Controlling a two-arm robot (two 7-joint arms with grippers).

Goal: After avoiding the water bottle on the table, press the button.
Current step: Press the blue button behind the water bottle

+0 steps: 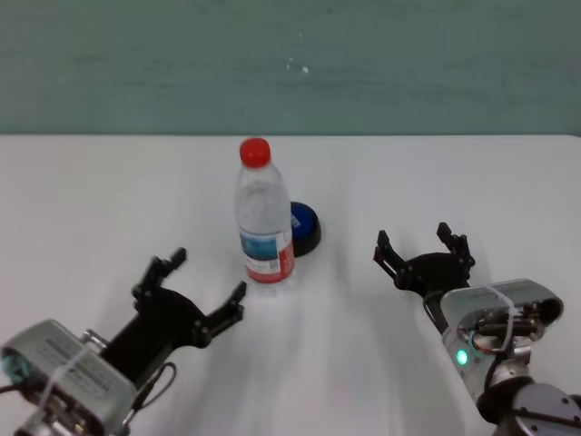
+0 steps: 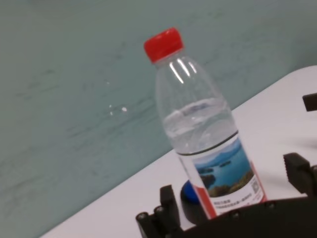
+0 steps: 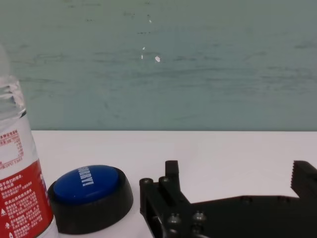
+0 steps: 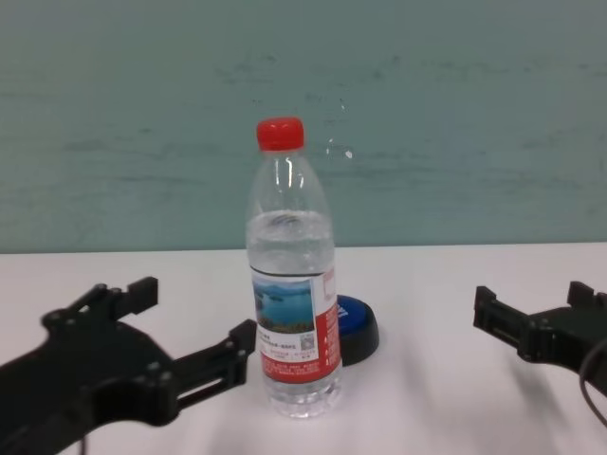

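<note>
The water bottle (image 1: 264,216) stands upright at the centre of the table (image 1: 436,173), the button (image 1: 305,225) just behind it to the right. My left gripper (image 1: 207,289) at lower left and right gripper (image 1: 422,245) at lower right both hold fingers apart, gripping nothing.

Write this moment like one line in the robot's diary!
water bottle upright, before button | button unpressed | left pincer open beside bottle | right pincer open, apart
</note>
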